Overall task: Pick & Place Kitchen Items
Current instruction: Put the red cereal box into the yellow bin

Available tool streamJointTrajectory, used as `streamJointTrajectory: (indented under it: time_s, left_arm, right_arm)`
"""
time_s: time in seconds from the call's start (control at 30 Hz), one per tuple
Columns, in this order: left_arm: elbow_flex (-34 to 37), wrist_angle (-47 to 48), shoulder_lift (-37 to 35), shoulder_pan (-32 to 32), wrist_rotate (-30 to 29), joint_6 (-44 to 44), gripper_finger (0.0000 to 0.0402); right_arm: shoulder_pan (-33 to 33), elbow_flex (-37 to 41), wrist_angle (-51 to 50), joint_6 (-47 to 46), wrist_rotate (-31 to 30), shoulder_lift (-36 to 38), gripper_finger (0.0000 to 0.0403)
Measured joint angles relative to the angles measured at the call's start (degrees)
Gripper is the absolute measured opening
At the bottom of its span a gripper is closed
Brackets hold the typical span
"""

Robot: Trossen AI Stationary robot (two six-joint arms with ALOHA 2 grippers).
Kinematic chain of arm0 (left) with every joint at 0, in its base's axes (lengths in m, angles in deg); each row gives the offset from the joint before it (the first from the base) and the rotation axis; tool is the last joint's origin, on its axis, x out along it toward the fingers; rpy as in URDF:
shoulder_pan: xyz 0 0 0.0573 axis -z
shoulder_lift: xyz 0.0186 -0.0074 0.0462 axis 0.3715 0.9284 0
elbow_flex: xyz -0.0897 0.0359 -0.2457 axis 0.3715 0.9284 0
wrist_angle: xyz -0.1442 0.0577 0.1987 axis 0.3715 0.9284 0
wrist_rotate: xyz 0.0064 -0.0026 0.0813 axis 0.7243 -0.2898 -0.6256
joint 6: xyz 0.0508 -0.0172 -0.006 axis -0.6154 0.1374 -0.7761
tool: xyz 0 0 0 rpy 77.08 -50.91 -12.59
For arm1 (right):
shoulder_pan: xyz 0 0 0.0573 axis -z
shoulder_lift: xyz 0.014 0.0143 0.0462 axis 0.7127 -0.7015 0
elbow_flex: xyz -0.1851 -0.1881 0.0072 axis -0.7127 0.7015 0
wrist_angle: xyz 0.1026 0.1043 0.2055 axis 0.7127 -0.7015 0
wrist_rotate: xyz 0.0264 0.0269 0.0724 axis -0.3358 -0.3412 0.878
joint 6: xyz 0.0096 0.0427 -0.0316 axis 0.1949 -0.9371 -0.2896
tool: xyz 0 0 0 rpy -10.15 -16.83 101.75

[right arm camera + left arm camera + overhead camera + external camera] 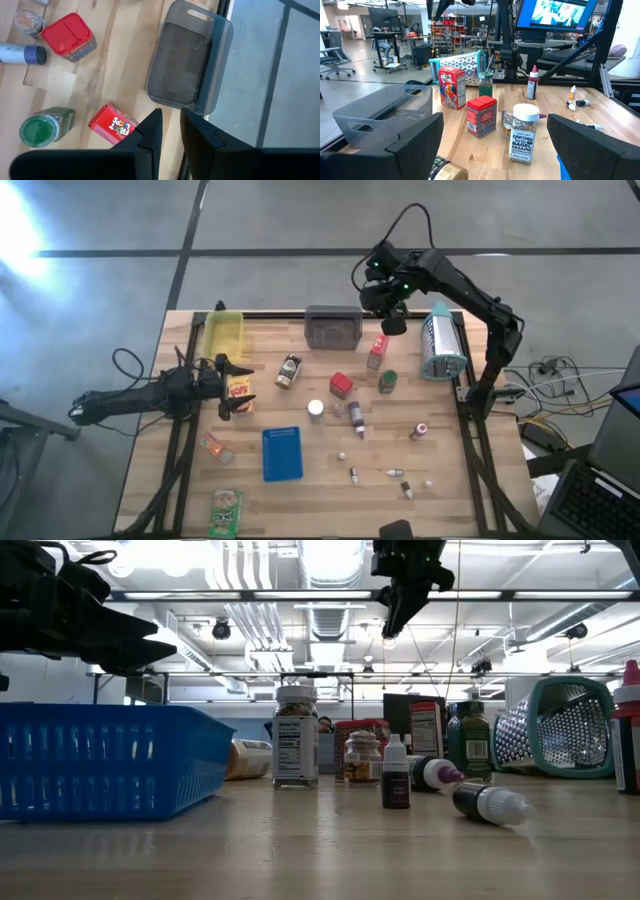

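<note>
We see the right gripper (393, 323) raised high above the far side of the table, near the grey bin (333, 328); its fingers (150, 135) stand close together with only a thin gap between them, and nothing is held there. We judge that it hangs beside the bin either because it is done with this place or because it prepares to go down for the next item; the pictures do not tell us which. The left gripper (232, 387) waits low over the left part of the table, its jaws wide and empty, just above a yellow packet (239, 388) and beside the yellow bin (223, 335). The kitchen items lie spread over the wooden table (440, 470), most of them not yet collected. A red cereal box (113, 123) stands just beside the grey bin, and near it a jar with a green lid (37, 131) and a red tin (69, 37). A seasoning jar with a white lid (522, 134) stands upright in the middle. Several tiny bottles (397, 473) lie on their sides toward the near edge, well apart from both bins. A blue tray (282, 453) lies flat near the front, and a perforated grater (440, 343) rests on the right side.
</note>
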Motion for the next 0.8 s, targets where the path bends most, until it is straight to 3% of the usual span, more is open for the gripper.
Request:
streamJointTrajectory:
  time_s: [0.7, 0.8]
  left_arm:
    - [0.0, 0.0, 0.0, 0.0, 0.0, 0.0, 0.0362]
    - [0.0, 0.0, 0.0, 0.0, 0.0, 0.0, 0.0362]
  right_arm:
    - [0.0, -0.2, -2.2, 1.3, 0.0, 0.1, 0.0182]
    - [0.0, -0.1, -3.1, 1.2, -2.6, 0.1, 0.0203]
